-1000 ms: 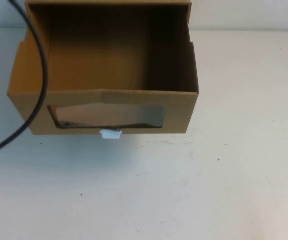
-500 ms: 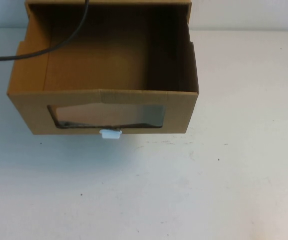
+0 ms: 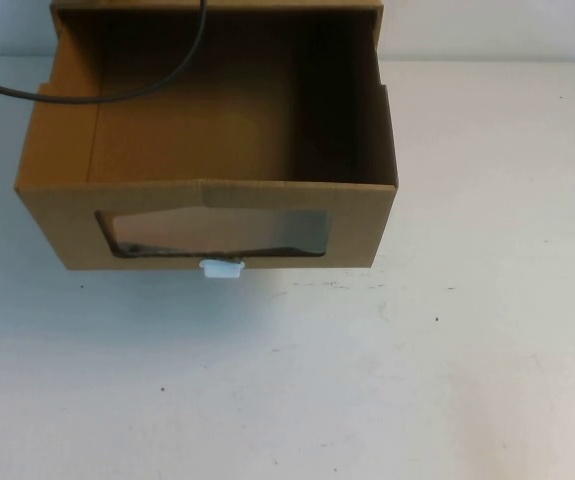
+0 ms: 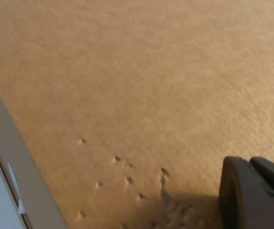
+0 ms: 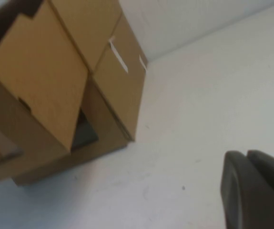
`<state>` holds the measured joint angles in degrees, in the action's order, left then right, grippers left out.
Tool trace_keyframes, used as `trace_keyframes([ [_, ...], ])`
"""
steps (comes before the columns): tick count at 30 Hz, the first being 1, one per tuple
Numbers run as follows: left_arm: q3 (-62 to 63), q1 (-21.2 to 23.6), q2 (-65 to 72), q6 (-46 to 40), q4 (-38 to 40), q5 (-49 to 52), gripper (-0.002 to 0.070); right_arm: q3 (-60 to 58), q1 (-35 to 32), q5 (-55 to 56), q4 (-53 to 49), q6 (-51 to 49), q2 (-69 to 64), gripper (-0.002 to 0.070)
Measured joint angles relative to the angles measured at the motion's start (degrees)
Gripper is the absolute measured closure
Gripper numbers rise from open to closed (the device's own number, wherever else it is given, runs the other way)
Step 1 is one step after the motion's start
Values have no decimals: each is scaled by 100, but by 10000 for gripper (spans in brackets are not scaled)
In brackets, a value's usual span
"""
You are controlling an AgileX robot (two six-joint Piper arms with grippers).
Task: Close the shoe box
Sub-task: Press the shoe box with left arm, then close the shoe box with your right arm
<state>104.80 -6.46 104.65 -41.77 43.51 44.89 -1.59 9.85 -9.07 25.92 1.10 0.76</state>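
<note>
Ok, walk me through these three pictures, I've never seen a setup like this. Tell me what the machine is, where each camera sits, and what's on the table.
This is a robot with two arms, each ending in a pincer and carrying its own camera. The high view looks down from the robot's side at a white table. On it sits a brown cardboard drawer-style shoe box, its drawer pulled out and empty, with a dark clear window in the front panel and a small white tab below it. A black cable hangs across the top of the picture.

The left wrist view shows the left pincer right up against a cardboard surface. The right wrist view shows the right pincer off to the box's side, above bare table. Neither arm appears in the high view, and nothing is seen held.
</note>
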Motion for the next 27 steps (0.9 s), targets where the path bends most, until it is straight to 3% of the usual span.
trace_keyframes([
  [6, 13, 0, 9, 0, 0, 21, 677, 11, 0, 543, 1142, 0, 0, 687],
  [11, 13, 0, 9, 10, 0, 21, 677, 821, 0, -678, 1289, 16, -338, 687],
  [18, 13, 0, 9, 10, 0, 69, 677, 2808, 0, -3273, 425, 496, -2743, 687],
  [27, 42, 0, 9, 72, 0, 104, 677, 4653, 304, -3933, 807, 2031, -5504, 687],
])
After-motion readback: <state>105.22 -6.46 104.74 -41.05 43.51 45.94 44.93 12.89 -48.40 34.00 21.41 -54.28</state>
